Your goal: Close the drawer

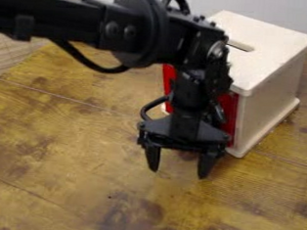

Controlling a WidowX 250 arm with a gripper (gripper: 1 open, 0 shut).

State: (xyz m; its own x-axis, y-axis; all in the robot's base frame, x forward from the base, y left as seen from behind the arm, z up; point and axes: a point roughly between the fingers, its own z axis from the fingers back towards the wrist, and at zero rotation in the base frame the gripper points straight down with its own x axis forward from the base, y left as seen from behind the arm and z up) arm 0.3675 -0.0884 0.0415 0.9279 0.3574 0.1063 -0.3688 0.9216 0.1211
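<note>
One wooden desk [62, 151] fills most of the view, brown with darker patches and plank lines. On it, toward the upper right, we see the white cabinet [265, 85], upright, with a slot in its top. We see its top, its right side and the edge of its front.

Next the black arm [70, 20]: it comes in from the upper left, runs across the top, then bends down in front of the cabinet. A black cable [88, 56] loops under it.

The red drawer [229, 104] is at the cabinet's front, behind the arm. We get only strips of red on either side of the arm; the rest is hidden, so we can't tell how far out it sits. Handle not made out either, black on black.

Smallest, the claw [181, 166]: it points down, in front of the drawer, near the lower front of the cabinet. We see its two fingers [205, 166] spread well apart, tips down, nothing between them but desk surface behind. It has hold of nothing. We can't tell if it touches the drawer.
</note>
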